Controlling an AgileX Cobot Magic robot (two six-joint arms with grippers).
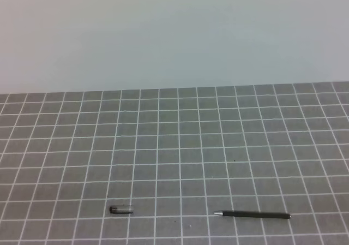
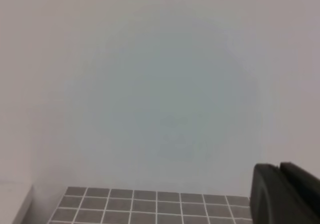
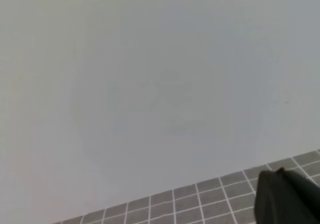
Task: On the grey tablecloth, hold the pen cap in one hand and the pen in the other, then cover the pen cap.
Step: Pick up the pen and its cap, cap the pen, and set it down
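Cap (image 1: 121, 209): lying flat on the cloth at the near edge of the high view, left side, untouched, nothing near it.
Pen (image 1: 252, 215): also at the near edge, lying crosswise to the right of the cap and well apart from it, silvery tip pointing toward the cap.
Left end effector (image 2: 285, 194): only a dark bulk in the lower right corner of its own wrist view, jaws closed, nothing in them; cap and pen are out of that view.
Right end effector (image 3: 287, 196): same story, a dark shape at lower right, jaws closed and empty, up off the cloth.
Cloth (image 1: 180, 147): grey with a white grid, running back to the far edge.
Wall (image 1: 174, 32): pale and plain behind the far edge.
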